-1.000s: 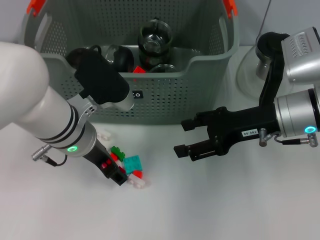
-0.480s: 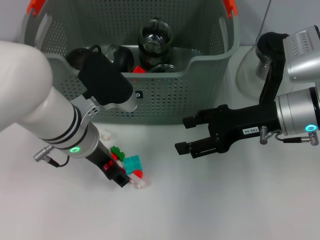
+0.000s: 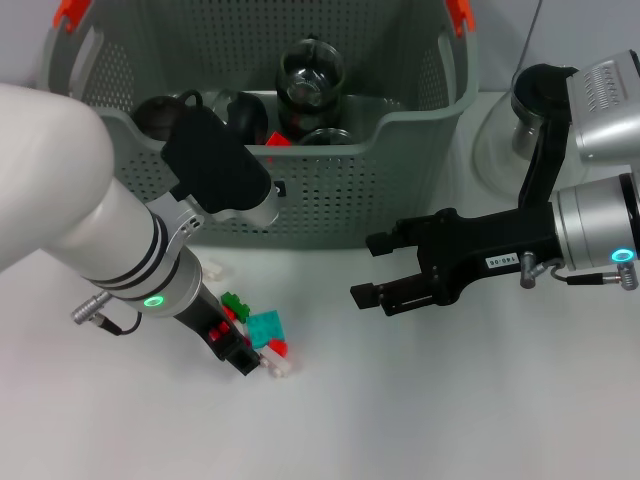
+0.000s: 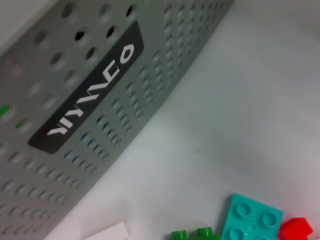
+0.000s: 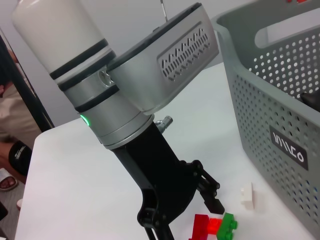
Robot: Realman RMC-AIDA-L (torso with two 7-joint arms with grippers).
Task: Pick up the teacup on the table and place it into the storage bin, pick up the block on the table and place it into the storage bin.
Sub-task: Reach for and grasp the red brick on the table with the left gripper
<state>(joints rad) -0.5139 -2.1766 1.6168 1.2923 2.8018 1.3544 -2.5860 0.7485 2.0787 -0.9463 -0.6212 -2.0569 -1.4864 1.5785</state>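
I see the storage bin (image 3: 330,190) at the counter's (image 3: 450,400) far side holding dark glass teaware. My left gripper (image 3: 243,352) is down among the blocks (image 3: 262,328), fingers' state unclear; my right gripper (image 3: 368,270) hovers released nearby.

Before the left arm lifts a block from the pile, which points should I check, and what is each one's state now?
1. Left hand is down at the block pile on the table: ok.
2. A block is held between its fingers: cannot tell.
3. Right hand is open and apart from the pile: ok.
4. Storage bin is open on top, with room beside the dark teaware: ok.
5. White block lies clear of the left hand: ok.
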